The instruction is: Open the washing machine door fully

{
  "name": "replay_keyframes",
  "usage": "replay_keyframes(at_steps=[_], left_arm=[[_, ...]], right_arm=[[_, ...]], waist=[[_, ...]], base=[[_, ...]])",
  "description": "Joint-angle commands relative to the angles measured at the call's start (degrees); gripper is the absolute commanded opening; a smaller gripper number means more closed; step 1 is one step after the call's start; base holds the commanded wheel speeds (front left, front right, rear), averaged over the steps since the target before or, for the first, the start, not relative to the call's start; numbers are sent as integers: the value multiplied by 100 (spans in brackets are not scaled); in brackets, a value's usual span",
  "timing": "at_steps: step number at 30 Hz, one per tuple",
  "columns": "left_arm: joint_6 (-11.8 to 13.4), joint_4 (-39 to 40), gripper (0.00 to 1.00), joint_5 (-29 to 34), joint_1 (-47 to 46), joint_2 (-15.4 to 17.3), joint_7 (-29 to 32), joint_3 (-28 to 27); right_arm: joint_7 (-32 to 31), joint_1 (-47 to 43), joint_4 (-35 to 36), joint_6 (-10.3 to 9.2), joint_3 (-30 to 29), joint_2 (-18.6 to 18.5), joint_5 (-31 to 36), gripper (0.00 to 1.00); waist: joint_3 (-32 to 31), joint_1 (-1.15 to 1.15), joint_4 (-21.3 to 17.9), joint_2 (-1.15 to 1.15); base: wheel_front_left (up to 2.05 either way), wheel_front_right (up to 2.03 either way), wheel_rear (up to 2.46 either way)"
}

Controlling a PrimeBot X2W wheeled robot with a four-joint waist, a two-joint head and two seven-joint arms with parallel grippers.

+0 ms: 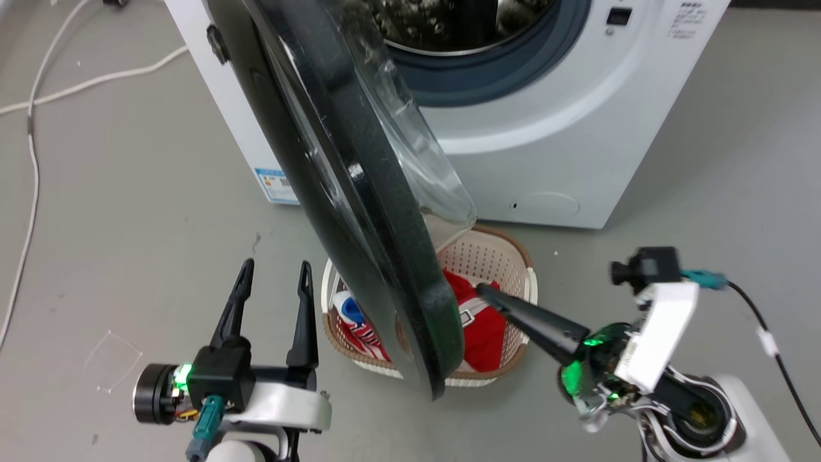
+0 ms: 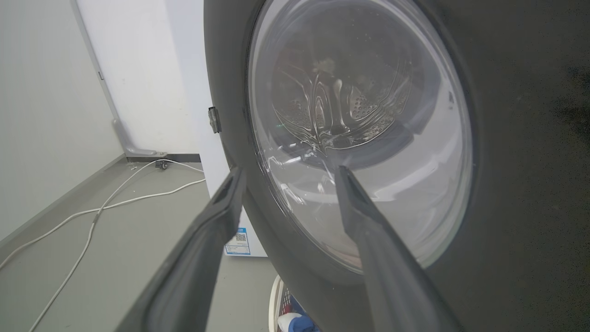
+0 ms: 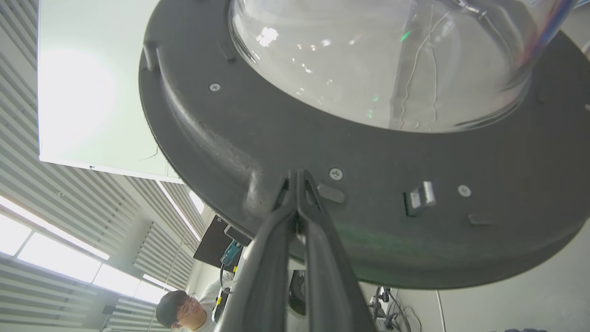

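Right gripper (image 3: pixel 297 177), fingers pressed together, is just clear of the matte black inner rim of the round washing machine door (image 1: pixel 359 212); left gripper (image 1: pixel 276 269) gapes wide beside its glossy front.

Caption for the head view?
Shut right gripper near the inner rim of the half-open glossy black round washing machine door.

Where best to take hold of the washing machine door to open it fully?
The washing machine door by its thick free rim, away from the hinge; the glass bowl bulges, offering no grip. Come from the inner side, by the right gripper.
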State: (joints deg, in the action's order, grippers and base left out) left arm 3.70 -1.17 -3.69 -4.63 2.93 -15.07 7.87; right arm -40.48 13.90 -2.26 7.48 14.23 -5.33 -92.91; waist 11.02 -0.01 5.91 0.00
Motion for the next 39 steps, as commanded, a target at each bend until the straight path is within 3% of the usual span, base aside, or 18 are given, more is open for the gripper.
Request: replay_keyframes(at_steps=[1,12,16,22,25,30,34,39], left_arm=[[-1,-13,100,47,112,-8,-16,-20],[-56,-103,100,100,645,-7,-16,-44],[-53,-71,100,113,767,-8,-16,-82],[-58,-58,100,125,897,-7,-16,-108],[-53,-46,100,125,916,-6,-16,-126],[-35,-24,100,141,908,-5,-16,-144],[-27,-5,100,143,924,-7,-16,-139],[-19,1,100,147,946,-7,-16,-134]], right_arm=[[168,-141,96,3,-129,23,59,0],[2215,-1178,513,3,-1156,136,702,0],[3415,-1347,693,3,-1278,8,1629,0],[5379,-1538,613,3,-982,-401,3403,0],[5558,-1610,552,3,-1077,-492,4585,0],[5562,-1780,985,2,-1669,-123,6936,0],[5564,-1990,1119,2,-1797,90,7886,0],[5565,-2284,967,2,-1756,202,8558,0]], waist=[[-209,1,-49,0],[-1048,1,-155,0],[-1143,1,-213,0],[-1251,1,-282,0],[-1282,1,-316,0],[-1281,1,-352,0],[-1282,1,-367,0],[-1277,1,-380,0]], base=[[0,0,0],[0,0,0],[0,0,0],[0,0,0],[0,0,0],[0,0,0],[0,0,0],[0,0,0]])
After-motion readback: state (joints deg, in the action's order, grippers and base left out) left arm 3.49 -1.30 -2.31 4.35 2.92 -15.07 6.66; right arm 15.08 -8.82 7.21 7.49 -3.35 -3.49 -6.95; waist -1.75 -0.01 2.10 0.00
